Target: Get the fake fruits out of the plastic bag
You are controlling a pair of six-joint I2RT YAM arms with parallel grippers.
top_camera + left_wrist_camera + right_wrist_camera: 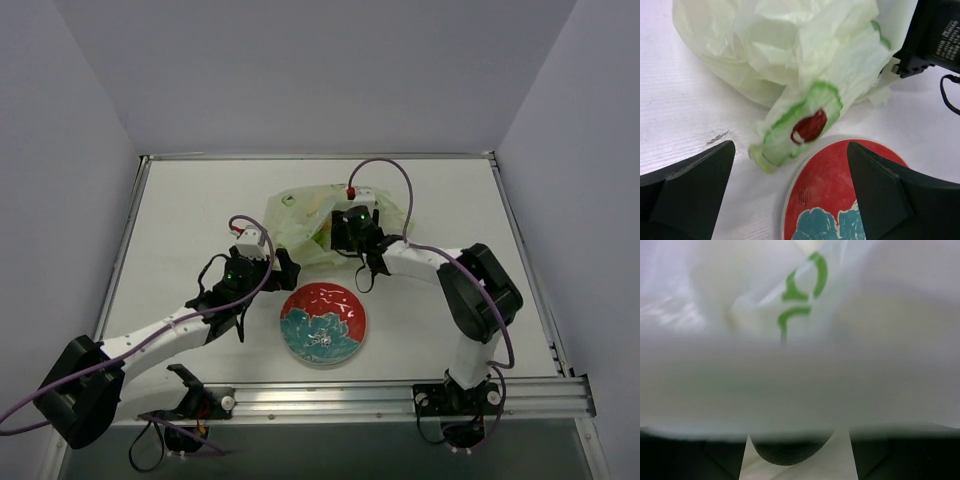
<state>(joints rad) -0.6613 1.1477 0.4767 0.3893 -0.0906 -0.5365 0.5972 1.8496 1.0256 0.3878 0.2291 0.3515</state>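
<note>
Lying crumpled at the far middle of the table (190,210), the plastic bag (295,222) hides most fruits. One dark green fruit (787,454) shows under draped film, gripped between the jaws of the right gripper (340,236), which have closed on it. The left gripper (790,150) hangs wide apart by the floral plate (820,185), a likely drop-off.

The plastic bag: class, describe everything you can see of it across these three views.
The plastic bag is thin, translucent, pale yellow-green film, heavily crumpled and lying slumped on the white table beyond the floral plate. Green-outlined printing with a dark red spot shows on one fold, and that fold's tip reaches the plate's rim. The right gripper is pressed into its near side, where film drapes across the wrist camera. Its contents are not clear.
</note>
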